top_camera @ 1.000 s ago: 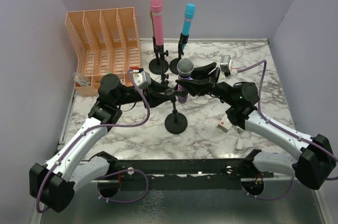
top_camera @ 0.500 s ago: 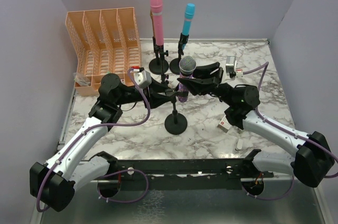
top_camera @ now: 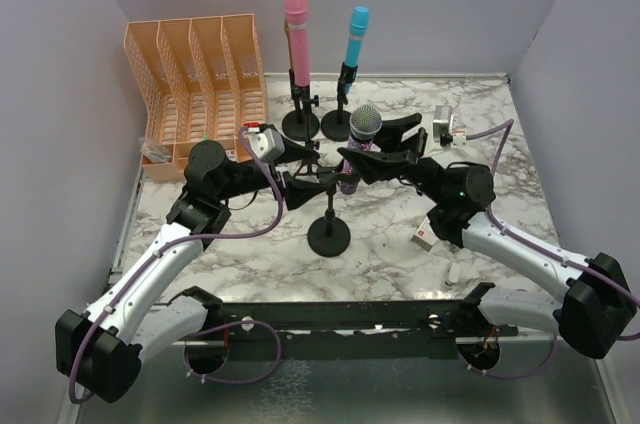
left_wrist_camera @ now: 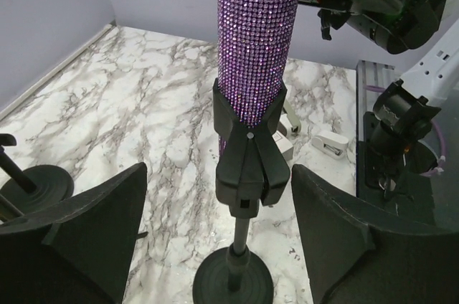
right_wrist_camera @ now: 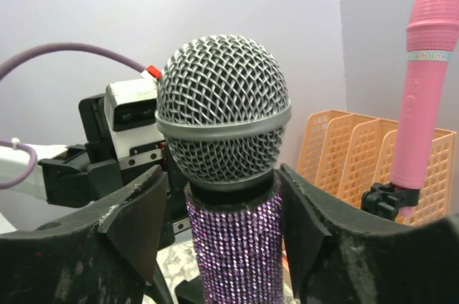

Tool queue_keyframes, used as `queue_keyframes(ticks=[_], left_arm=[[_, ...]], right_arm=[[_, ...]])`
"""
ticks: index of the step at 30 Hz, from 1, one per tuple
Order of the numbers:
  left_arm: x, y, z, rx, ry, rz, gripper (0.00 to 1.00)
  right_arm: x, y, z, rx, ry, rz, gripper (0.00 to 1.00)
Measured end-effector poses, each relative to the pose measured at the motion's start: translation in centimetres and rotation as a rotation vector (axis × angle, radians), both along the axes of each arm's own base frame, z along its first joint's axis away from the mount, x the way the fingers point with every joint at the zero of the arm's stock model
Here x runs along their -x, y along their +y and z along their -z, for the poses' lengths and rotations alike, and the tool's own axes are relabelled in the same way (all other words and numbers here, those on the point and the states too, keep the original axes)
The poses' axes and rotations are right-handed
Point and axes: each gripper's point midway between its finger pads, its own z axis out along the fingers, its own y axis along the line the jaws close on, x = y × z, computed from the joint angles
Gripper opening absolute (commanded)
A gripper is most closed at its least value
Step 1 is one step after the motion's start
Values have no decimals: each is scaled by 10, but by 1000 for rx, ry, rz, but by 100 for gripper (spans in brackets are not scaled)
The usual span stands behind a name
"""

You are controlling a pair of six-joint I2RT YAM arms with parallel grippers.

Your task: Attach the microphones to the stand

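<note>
The glittery purple microphone point(top_camera: 365, 122) with its silver mesh head point(right_wrist_camera: 222, 110) sits in the black clip point(left_wrist_camera: 247, 160) of the near stand point(top_camera: 329, 236), leaning a little to the right. My left gripper point(left_wrist_camera: 219, 171) is open, one finger point(left_wrist_camera: 79, 232) on each side of the clip and rod, clear of both. At the neck of the microphone my right gripper point(right_wrist_camera: 222, 211) is open too, with a gap at its left finger point(right_wrist_camera: 136, 211) and its right finger close to the body. The pink microphone point(top_camera: 295, 24) and the cyan microphone point(top_camera: 355, 39) stand upright in their stands at the back.
An orange file rack point(top_camera: 195, 74) stands at the back left. A small white-and-red box lies at the right point(top_camera: 425, 236). The two back stand bases point(top_camera: 300, 126) sit just behind the arms. Walls close in the table on three sides.
Both grippers have opened: the left off the stand's clip, the right off the purple microphone's neck. The microphone's head has shifted slightly to the right.
</note>
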Motion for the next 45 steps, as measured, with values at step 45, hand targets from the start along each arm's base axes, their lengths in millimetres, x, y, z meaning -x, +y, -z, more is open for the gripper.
queue_keyframes(ticks=[45], left_arm=[[9,186,45,267,446,-1103,99]], right_arm=[[2,-187,208,325,1049,882,99]])
